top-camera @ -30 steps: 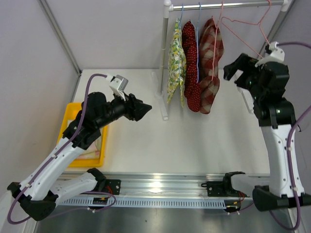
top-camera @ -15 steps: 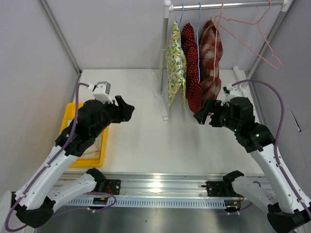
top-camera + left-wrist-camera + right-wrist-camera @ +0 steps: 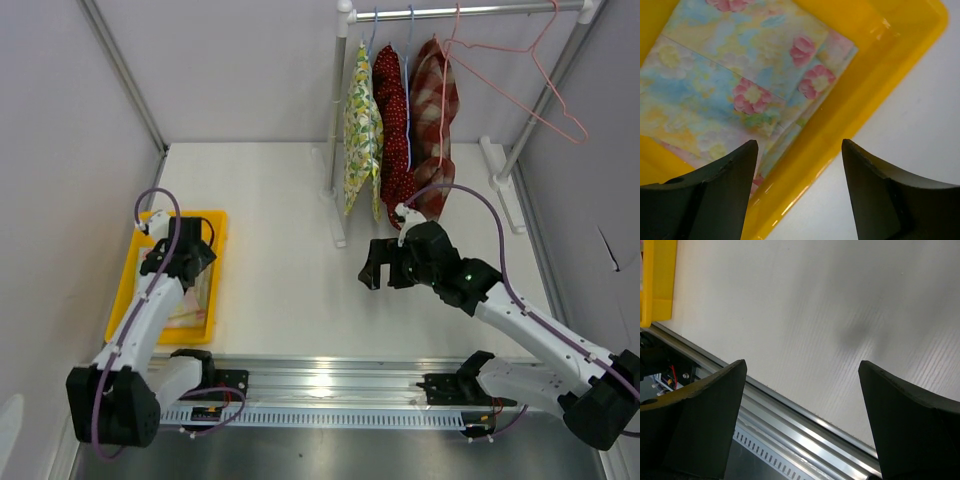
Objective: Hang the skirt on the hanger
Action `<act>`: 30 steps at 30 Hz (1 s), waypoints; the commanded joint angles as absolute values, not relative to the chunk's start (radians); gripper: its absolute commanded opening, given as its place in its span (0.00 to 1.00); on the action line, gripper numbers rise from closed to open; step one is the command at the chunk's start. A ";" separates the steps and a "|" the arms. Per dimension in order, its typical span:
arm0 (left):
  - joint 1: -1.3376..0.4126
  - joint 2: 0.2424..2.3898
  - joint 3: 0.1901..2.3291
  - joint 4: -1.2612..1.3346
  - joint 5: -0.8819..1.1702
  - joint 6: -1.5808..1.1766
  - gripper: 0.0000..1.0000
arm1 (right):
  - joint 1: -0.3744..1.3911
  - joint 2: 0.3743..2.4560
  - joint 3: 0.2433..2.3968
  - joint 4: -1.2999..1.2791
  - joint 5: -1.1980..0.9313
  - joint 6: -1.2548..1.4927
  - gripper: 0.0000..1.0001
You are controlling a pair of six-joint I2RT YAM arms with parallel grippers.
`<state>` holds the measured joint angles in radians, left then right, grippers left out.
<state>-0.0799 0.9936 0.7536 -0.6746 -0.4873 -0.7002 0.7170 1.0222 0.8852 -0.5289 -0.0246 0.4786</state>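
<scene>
My left gripper, wide open and empty, hangs over the folded skirt in the yellow bin, straddling its wall, so dropping straight down could jam a finger there.

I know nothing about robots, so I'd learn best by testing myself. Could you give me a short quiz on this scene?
1. True or false: the skirt lies in the yellow bin.
2. The pink hanger is: A) bare, on the rail; B) holding the skirt; C) lying on the table.
3. Which arm's jaws hang open over the bin?

Key: 1 true; 2 A; 3 the left.
</scene>
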 commanded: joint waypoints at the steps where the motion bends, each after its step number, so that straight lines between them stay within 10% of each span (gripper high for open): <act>1: -0.003 1.096 0.755 -0.523 -0.508 -0.692 0.72 | 0.723 1.023 0.876 -0.425 -0.058 0.480 0.99; 18: 0.095 1.729 1.009 -0.509 -0.606 -0.660 0.61 | 0.707 1.028 0.842 -0.396 -0.100 0.443 0.99; 21: 0.100 1.724 1.012 -0.509 -0.606 -0.650 0.45 | 0.695 1.032 0.845 -0.394 -0.104 0.440 0.99; 24: 0.106 1.689 1.029 -0.522 -0.589 -0.638 0.04 | 0.686 1.031 0.845 -0.382 -0.110 0.440 0.99; 30: 0.104 1.542 1.069 -0.557 -0.525 -0.611 0.00 | 0.681 1.052 0.864 -0.383 -0.107 0.440 0.99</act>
